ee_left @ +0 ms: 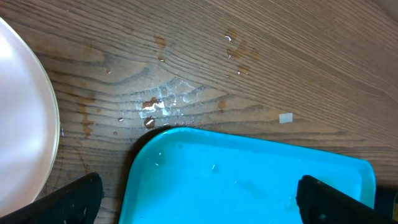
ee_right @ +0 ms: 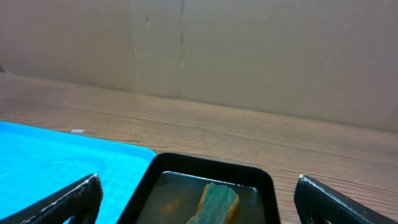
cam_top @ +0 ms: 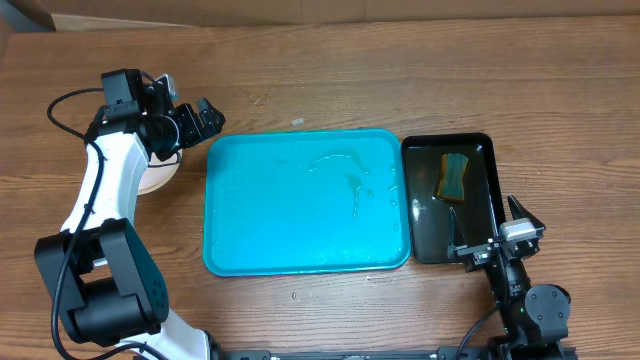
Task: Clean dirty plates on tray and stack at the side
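Wooden table (cam_top: 420,80) with turquoise tray (cam_top: 280,225), black tray (cam_top: 450,138) just beside, plate (ee_left: 22,124) at left.

The tray (cam_top: 270,220) is a plain, bright turquoise-blue. The smaller tray (cam_top: 447,139) is glossy black, and the sponge (cam_top: 455,177) is yellow with a dark green face. The plate (ee_left: 22,118) is plain white to cream. The bench (cam_top: 400,70) is mid-brown wood with fine darker grain lines. The left arm (cam_top: 95,190) is white with black joints. The cardboard (ee_right: 249,50) is dull tan.
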